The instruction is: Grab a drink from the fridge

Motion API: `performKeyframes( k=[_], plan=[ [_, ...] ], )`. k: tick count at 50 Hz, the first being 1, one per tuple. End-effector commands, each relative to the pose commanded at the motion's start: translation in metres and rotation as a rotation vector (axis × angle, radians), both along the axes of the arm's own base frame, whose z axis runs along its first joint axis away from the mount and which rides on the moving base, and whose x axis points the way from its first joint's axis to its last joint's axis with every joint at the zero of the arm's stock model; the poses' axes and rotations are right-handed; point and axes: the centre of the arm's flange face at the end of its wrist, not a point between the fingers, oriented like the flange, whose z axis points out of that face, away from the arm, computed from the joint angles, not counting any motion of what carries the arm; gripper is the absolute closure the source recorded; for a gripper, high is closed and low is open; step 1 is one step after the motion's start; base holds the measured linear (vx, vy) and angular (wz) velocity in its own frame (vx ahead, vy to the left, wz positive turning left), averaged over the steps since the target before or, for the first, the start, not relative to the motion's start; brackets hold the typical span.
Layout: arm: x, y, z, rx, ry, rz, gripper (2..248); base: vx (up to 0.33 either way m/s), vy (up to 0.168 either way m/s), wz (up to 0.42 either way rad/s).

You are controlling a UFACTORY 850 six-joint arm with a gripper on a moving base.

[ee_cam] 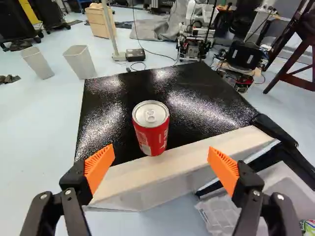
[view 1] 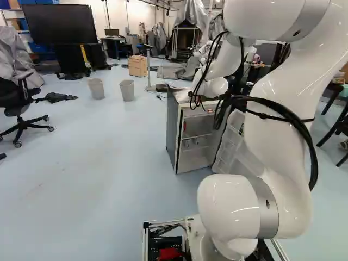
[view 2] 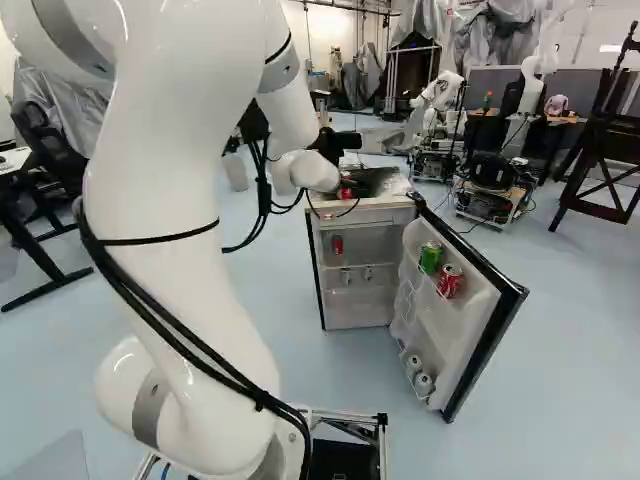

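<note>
In the R base view, our end effector point(view 2: 335, 145) was up over the fridge point(view 2: 360, 308) top. Per wrist view, the fingers of the end effector point(ee_cam: 161, 168) stood wide apart w/ nothing clamped; orange pads point(ee_cam: 100, 166) faced each other. Red can point(ee_cam: 150, 135) stood upright on the black top, near its pale front edge, ahead of the fingers & approx. centred betw. them; neither finger touched it.

We noted the fridge door point(view 2: 490, 335) open. Its upper rack held a green can point(view 2: 430, 257) beside a second red can point(view 2: 450, 281); 2 silver-topped cans point(view 2: 423, 383) sat low in same door. Inside the cabinet we saw 1 more red can point(view 2: 337, 244), w/ 2 small pale items point(view 2: 346, 276) below (type n/c).

Surroundings: 2 grey bins point(view 1: 126, 90) on floor beyond the fridge; another robot point(view 2: 440, 93) in bkgd.
</note>
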Motion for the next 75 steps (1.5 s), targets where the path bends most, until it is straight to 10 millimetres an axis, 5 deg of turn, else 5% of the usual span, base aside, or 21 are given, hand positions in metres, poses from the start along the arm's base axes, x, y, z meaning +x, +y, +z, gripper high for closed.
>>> performKeyframes(
  k=[29, 75],
  plan=[
    [-0.027, -0.042, 0.001, 0.002, 0.006, -0.089, 3, 0.0, 0.0, 0.0],
    [-0.041, -0.116, 0.0, 0.0, 0.002, -0.225, 3, 0.0, 0.0, 0.0]
  ],
)
